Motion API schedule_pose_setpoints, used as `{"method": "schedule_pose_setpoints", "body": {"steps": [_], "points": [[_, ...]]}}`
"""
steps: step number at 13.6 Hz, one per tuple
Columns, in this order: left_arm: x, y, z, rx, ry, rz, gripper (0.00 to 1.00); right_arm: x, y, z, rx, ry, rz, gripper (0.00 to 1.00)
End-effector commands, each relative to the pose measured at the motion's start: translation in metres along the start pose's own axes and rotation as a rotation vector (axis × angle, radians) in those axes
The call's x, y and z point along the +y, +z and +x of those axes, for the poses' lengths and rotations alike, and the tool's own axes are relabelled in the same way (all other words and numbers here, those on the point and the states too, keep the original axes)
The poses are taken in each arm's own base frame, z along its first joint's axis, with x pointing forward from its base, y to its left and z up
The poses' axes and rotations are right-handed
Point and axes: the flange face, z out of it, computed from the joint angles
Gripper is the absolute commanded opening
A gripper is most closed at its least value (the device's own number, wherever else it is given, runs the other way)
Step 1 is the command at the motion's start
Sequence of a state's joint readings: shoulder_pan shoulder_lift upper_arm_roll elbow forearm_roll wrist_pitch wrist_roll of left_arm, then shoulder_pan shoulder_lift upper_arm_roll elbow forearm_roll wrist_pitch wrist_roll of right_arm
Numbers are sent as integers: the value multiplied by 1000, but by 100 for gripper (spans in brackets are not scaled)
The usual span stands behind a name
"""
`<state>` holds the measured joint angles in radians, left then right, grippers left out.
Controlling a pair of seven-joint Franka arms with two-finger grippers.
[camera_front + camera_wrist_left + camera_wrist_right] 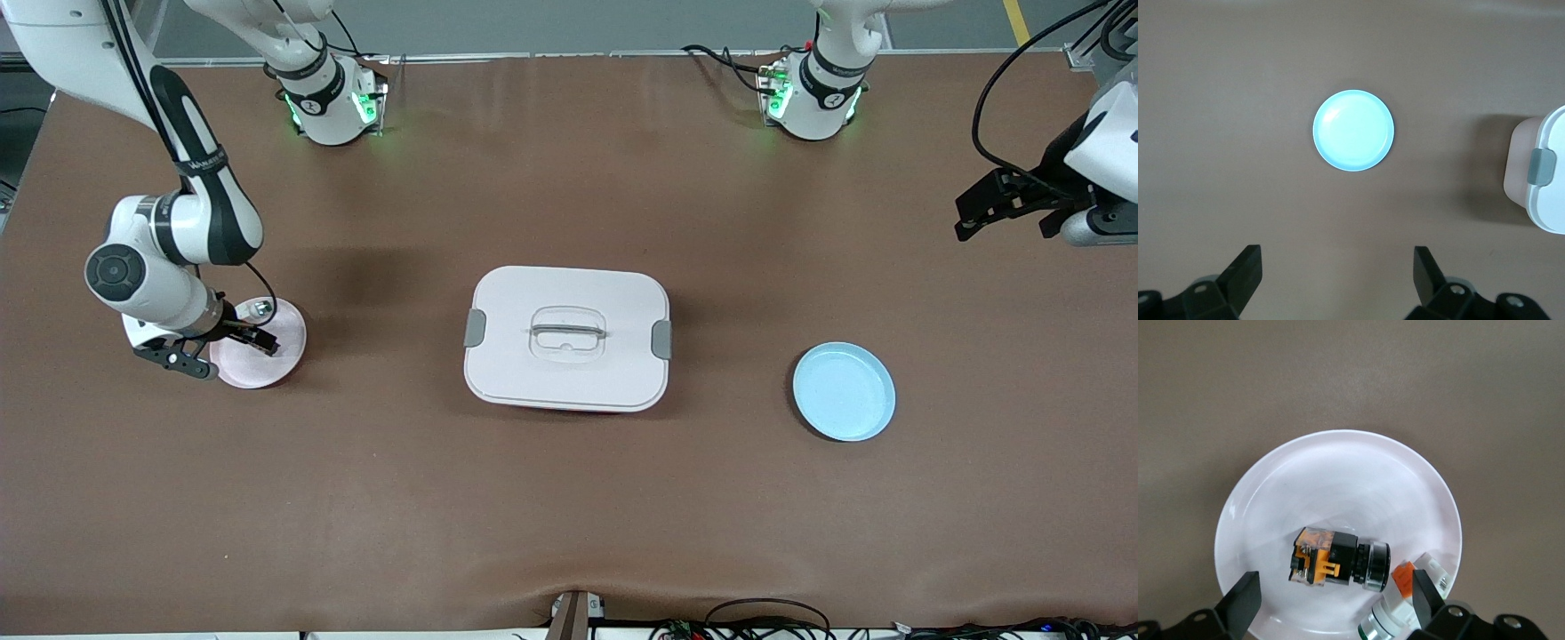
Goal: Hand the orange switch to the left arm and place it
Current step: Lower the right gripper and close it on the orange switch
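The orange switch (1338,560), a small black oblong part with orange markings, lies on its side in the pink plate (1338,473). My right gripper (1335,600) is open and hangs low over that plate, one finger on each side of the switch, not touching it. In the front view the right gripper (222,348) covers the switch on the pink plate (280,356). The white box (567,338) stands mid-table. My left gripper (973,213) is open and empty, up in the air over the left arm's end of the table; its wrist view (1338,270) shows bare table between the fingers.
A silver-and-white piece with an orange-red bit (1405,607) lies in the pink plate beside the switch, close to one right finger. An empty blue plate (844,391) sits between the box and the left arm's end; it also shows in the left wrist view (1353,130), with the box's edge (1545,173).
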<state>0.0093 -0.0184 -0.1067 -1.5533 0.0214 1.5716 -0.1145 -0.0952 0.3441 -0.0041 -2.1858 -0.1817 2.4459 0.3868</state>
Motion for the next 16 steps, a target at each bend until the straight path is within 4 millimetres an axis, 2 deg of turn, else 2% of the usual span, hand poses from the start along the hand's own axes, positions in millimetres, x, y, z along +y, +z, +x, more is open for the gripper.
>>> {"method": "schedule_pose_setpoints", "body": {"steps": [1,16], "points": [[2,-5,1,11,0,-17,100,3,8,6,2,7,-13,100],[1,-6,1,15,0,-17,100,-4,38,8,-6,3,-4,100]]}}
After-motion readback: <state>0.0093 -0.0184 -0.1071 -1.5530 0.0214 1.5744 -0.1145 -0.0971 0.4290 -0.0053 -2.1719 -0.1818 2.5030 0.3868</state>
